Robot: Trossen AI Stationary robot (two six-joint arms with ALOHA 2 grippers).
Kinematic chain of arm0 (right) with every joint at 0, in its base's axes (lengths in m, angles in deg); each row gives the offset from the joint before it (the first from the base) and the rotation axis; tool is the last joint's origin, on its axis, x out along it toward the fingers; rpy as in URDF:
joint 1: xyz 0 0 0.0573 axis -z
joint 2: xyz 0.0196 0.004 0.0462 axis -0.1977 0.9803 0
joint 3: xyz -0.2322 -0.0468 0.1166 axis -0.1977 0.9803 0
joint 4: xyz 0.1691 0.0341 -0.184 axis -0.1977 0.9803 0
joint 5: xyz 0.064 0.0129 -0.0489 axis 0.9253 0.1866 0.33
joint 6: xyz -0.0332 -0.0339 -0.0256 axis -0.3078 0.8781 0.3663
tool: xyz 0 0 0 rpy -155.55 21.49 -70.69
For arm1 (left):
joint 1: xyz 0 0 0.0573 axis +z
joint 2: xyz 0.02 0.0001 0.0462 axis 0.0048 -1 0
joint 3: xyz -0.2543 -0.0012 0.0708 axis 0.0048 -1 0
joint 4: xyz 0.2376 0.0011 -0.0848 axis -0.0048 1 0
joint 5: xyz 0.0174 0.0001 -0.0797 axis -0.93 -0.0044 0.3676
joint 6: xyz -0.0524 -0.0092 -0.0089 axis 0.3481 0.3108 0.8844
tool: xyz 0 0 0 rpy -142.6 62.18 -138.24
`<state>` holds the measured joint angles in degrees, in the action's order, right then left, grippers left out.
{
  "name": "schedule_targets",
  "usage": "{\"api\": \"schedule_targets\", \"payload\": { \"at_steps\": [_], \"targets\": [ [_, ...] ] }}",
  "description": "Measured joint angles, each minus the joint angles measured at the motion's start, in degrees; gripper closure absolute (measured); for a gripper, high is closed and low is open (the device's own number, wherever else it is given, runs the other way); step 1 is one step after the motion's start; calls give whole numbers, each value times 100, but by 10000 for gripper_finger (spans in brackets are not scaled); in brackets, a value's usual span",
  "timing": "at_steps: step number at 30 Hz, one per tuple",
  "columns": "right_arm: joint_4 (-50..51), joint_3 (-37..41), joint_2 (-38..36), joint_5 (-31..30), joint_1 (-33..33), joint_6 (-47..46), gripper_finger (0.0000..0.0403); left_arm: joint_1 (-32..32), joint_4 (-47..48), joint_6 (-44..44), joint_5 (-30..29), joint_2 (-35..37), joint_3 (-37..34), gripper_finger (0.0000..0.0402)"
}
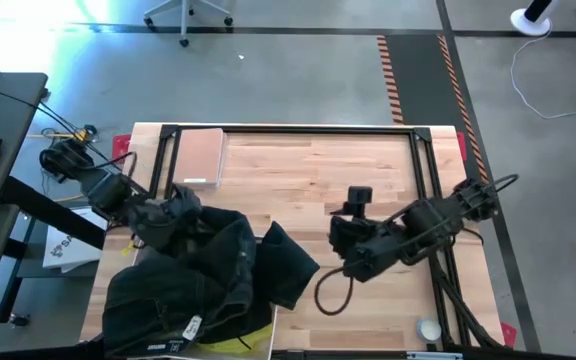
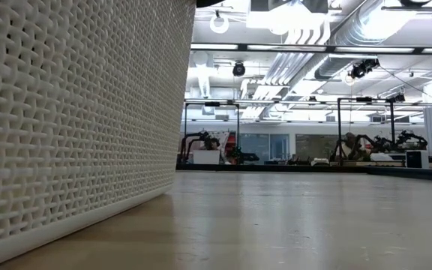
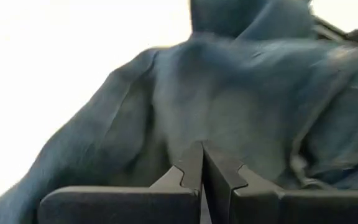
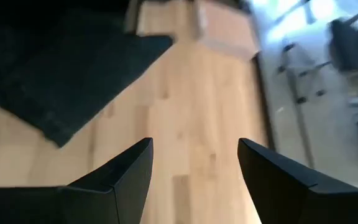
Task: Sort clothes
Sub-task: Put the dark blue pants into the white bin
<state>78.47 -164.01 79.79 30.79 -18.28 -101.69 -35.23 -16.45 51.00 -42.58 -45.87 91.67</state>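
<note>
A heap of dark clothes lies at the table's near left, with dark denim jeans on top and a bright yellow garment showing at its near edge. A dark flap of the heap rests on the bare wood. My left gripper is at the heap's far left end, shut on the jeans. My right gripper hovers open and empty above bare wood to the right of the heap; its wrist view shows the dark flap ahead. My left gripper pinches a fold of the denim between its two fingers, which stand closed together. It comes from the table's left side, slanting down. The cloth rises as a bunched mass right in front of the fingers and hides how many layers are caught.
A tan flat board lies at the far left of the table. A white woven basket wall fills the low view's left; its white edge shows beside the heap. A small white round thing sits near the right front corner.
</note>
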Motion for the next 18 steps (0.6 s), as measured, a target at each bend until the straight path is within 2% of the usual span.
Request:
{"api": "schedule_targets", "payload": {
  "at_steps": [5, 10, 15, 18],
  "targets": [
    [-350, 1155, 9, 878, 207, -239, 172, -50, -160, -529, 74, 31, 433, 401],
    [-2337, 2160, 19, 2207, 327, 559, 172, -296, -204, -566, 479, 23, 624, 401],
    [-4083, 2198, 20, 2382, 558, 1623, 172, -521, -305, -373, 514, 21, 690, 401],
    [-5363, 2166, 13, 2913, 787, 2142, 172, -618, -493, -371, 482, 23, 692, 401]
  ]
}}
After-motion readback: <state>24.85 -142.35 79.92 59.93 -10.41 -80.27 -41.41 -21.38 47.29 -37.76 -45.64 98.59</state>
